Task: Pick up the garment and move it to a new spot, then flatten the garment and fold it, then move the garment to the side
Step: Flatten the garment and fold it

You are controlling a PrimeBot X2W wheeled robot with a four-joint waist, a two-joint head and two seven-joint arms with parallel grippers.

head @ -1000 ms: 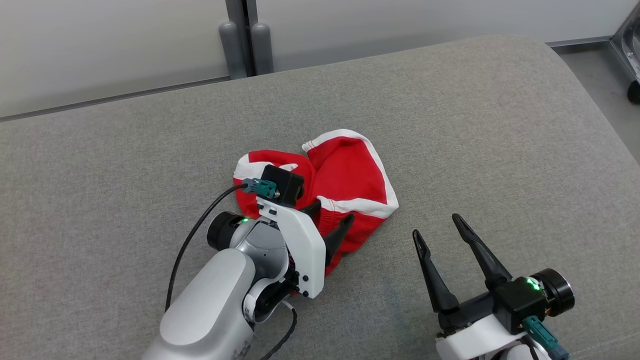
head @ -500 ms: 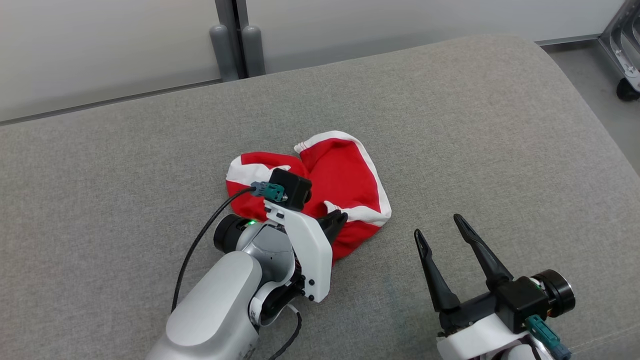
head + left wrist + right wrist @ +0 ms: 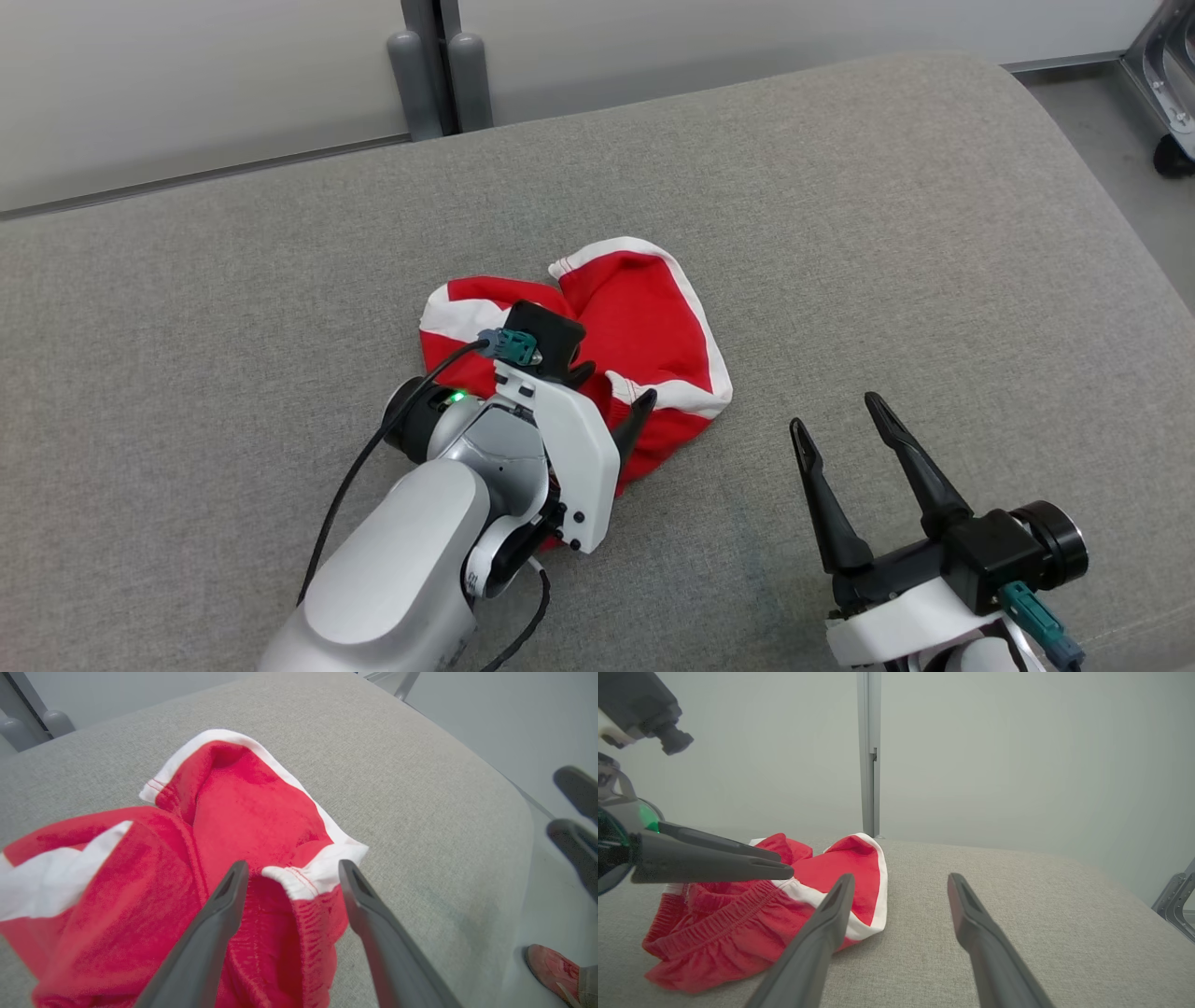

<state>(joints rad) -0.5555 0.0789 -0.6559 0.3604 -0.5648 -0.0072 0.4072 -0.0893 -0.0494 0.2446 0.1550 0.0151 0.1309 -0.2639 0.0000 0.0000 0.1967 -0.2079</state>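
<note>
The garment [image 3: 644, 317] is a pair of red shorts with white trim, lying crumpled on the grey cushion [image 3: 887, 215]. My left gripper [image 3: 614, 387] hovers over its near edge, open. In the left wrist view the left gripper [image 3: 292, 870] has a finger on either side of the white-edged waistband fold of the garment [image 3: 252, 812], gripping nothing. My right gripper [image 3: 836, 417] stands open over bare cushion to the right of the shorts. In the right wrist view the right gripper [image 3: 901, 879] is empty, with the garment [image 3: 840, 868] to its left and the left gripper's fingers [image 3: 752, 868] just above the cloth.
Two grey posts [image 3: 434, 79] stand against the pale wall behind the cushion. A metal frame with a caster [image 3: 1167, 149] is at the far right on the floor. A person's shoe [image 3: 551, 970] shows beyond the cushion's rounded right edge.
My left gripper shut at the waistband half a second ago and has opened again; the garment lies much as before. The head camera has shifted slightly. The right gripper stays open.
</note>
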